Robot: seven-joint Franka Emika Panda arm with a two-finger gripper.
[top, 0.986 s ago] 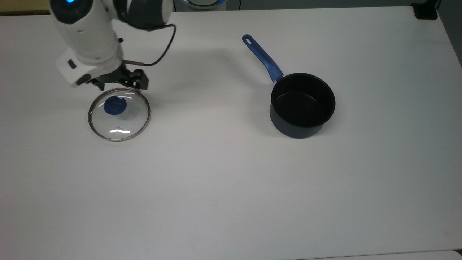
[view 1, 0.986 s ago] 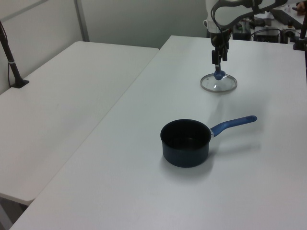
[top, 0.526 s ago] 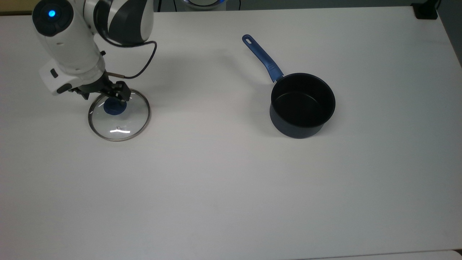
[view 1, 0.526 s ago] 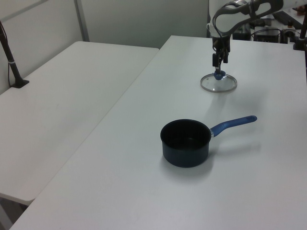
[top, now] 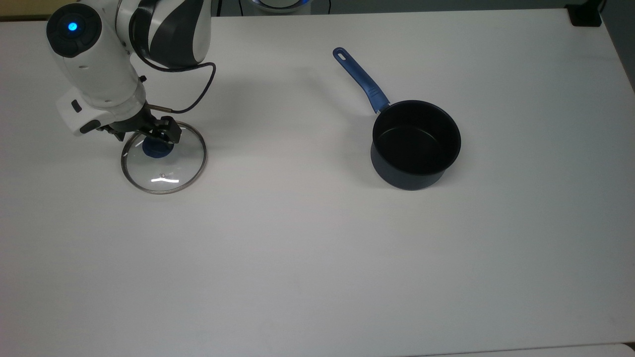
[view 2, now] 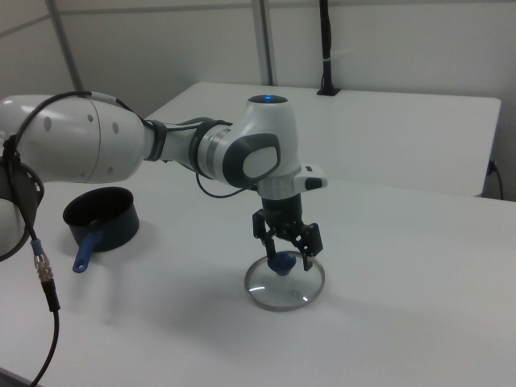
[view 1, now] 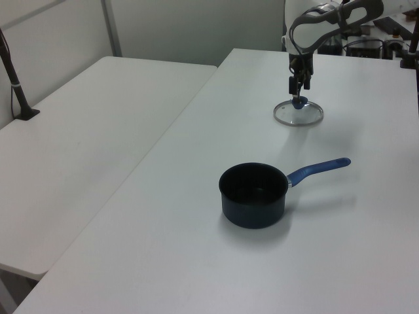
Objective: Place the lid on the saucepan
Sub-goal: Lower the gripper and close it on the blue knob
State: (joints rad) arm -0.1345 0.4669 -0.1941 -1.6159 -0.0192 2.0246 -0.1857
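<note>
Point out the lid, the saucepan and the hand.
lid [top: 171,171]: top view, on the clear glass.
saucepan [top: 415,130]: top view, on its black inside.
hand [view 2: 285,256]: right view, midway between its fingertips.

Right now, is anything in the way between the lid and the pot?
No, nothing visible. The lid lies flat on the white table with the gripper at its blue knob. The table between it and the open, empty pot is bare.

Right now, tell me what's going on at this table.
The Panda arm's gripper is down at the blue knob of the glass lid, its fingers open on either side of it. The lid lies flat on the white table. The saucepan stands uncovered and apart, toward the top view's right.
</note>
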